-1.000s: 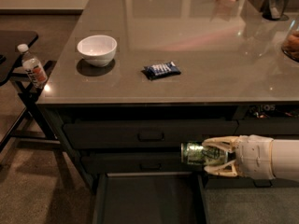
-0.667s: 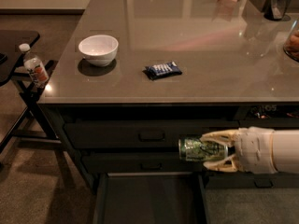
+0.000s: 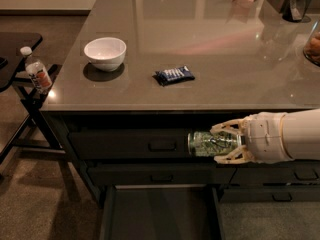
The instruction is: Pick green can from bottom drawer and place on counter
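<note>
My gripper (image 3: 222, 143) comes in from the right and is shut on the green can (image 3: 206, 143), which lies on its side with its silvery end pointing left. I hold it in front of the top drawer face, just below the counter (image 3: 200, 34) edge. The bottom drawer (image 3: 160, 211) stands pulled open beneath, and its dark interior shows nothing in it.
On the counter sit a white bowl (image 3: 105, 53), a blue snack packet (image 3: 174, 75), and dark containers at the far right. A clear bottle with orange label (image 3: 37, 70) stands on a black side table (image 3: 15, 46) at the left. Two handled drawers are closed above the open one.
My gripper has lifted the green can higher, from in front of the middle drawer to in front of the top drawer, nearer the counter edge.
</note>
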`<state>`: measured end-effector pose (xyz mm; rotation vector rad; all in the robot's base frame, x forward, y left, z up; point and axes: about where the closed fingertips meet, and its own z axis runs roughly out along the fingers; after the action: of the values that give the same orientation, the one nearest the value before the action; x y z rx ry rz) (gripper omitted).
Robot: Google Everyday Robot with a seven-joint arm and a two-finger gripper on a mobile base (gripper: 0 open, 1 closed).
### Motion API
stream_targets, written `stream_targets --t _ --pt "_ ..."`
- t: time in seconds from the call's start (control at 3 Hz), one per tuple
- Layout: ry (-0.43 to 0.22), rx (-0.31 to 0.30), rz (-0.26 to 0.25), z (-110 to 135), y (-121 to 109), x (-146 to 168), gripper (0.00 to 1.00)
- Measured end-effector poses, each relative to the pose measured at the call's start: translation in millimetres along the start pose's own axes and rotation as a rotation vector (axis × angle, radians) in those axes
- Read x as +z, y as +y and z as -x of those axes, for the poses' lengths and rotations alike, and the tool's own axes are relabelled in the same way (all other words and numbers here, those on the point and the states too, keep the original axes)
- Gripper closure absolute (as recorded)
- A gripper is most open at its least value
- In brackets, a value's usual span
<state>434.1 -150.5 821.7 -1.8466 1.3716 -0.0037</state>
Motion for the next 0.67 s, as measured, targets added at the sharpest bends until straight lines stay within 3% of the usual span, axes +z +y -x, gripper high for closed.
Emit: stream_targets --t 0.67 --pt "0.011 -0.014 -0.008 -0.3 -8.8 -1.1 1.00"
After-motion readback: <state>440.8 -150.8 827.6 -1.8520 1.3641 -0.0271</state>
